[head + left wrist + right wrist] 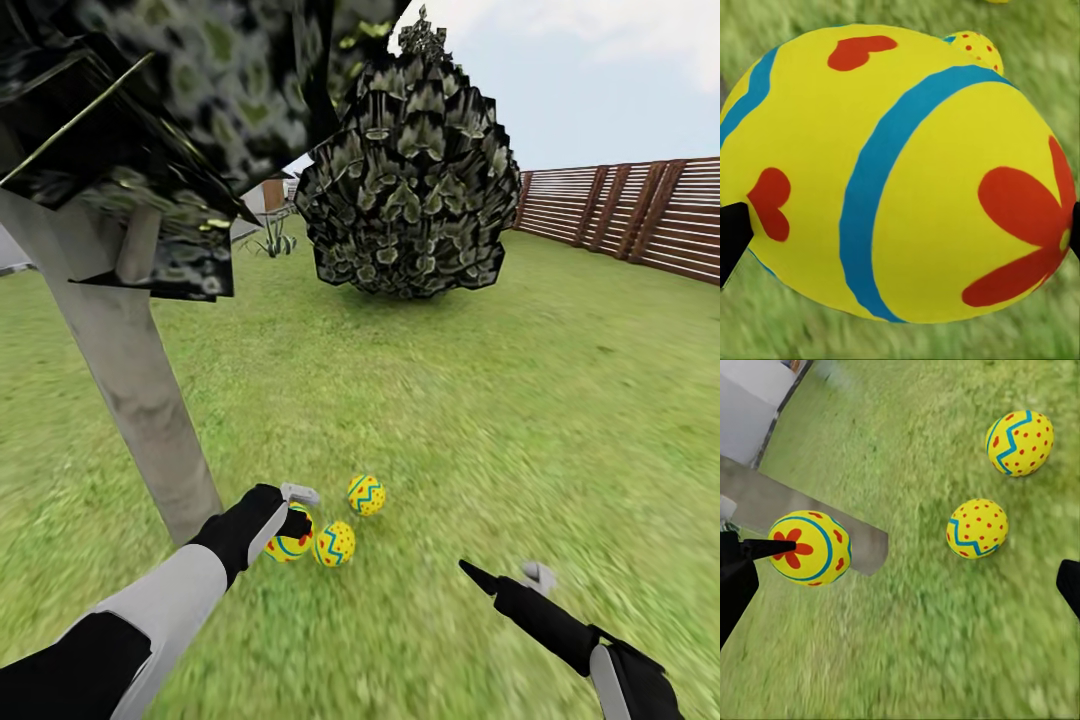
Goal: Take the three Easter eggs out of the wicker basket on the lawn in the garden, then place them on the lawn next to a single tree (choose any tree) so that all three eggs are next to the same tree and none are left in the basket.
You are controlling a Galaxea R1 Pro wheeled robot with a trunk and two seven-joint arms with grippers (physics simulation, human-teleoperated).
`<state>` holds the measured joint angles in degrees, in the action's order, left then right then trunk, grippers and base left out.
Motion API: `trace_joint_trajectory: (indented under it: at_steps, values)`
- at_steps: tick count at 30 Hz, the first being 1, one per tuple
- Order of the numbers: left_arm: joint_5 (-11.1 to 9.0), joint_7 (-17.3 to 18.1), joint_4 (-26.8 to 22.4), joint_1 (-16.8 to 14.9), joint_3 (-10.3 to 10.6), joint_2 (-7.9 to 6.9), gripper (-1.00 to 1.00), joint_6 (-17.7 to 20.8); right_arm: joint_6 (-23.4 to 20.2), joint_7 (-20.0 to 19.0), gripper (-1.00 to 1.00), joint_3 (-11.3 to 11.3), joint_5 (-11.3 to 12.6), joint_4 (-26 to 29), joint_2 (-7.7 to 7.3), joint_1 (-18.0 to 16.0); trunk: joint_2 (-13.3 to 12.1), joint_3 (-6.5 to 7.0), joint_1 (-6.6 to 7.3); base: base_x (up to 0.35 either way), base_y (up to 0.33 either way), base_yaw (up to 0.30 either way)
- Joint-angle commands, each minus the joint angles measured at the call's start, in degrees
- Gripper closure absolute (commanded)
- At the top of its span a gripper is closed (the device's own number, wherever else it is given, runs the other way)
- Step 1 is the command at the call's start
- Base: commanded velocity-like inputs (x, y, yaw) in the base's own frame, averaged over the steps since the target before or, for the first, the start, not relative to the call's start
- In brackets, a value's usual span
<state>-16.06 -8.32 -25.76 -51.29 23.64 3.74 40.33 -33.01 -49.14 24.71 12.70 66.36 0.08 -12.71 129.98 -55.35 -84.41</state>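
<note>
On the lawn (480, 420) near the grey tree trunk (130, 380), the left gripper (296, 515) holds the flower egg (288, 545) beside two zigzag eggs (334, 544) (366, 494), its fingertips (731, 232) pressing that egg's (900, 172) sides, while the right gripper (510, 577) hovers with fingers (1069, 585) wide, both dotted eggs (977, 528) (1020, 442) lying away from them.

Flat, bright daylight is falling evenly, casting hardly any shadows. The lawn (480, 420) is smearing into blur toward the edges, while the eggs (977, 528) are staying crisp.

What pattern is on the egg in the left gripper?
Red flower, red hearts, blue bands on yellow egg; left wrist view.
</note>
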Motion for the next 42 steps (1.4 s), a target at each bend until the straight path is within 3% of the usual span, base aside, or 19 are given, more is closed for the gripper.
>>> trace_joint_trajectory:
  at_steps: [1,10,42]
  values:
    - [-0.58,-0.47,-0.08,-0.04,0.38,-0.05,1.0,0.19,-0.39,-0.08,-1.0,0.07,0.3,0.01,0.01,-0.03,0.02,-0.05,-0.01,0.203,0.126,0.0]
    - [-0.78,-0.48,-0.09,-0.04,0.24,-0.05,1.0,0.06,-0.35,-0.08,-1.0,0.07,0.3,-0.11,0.01,-0.03,0.02,-0.05,-0.01,0.067,0.047,0.0]
    - [-0.98,-0.39,-0.13,-0.04,0.0,-0.12,1.0,-1.13,-0.13,-0.08,-1.0,0.09,0.49,-0.18,0.01,-0.03,12.85,-5.8,-7.04,0.0,0.0,0.0]
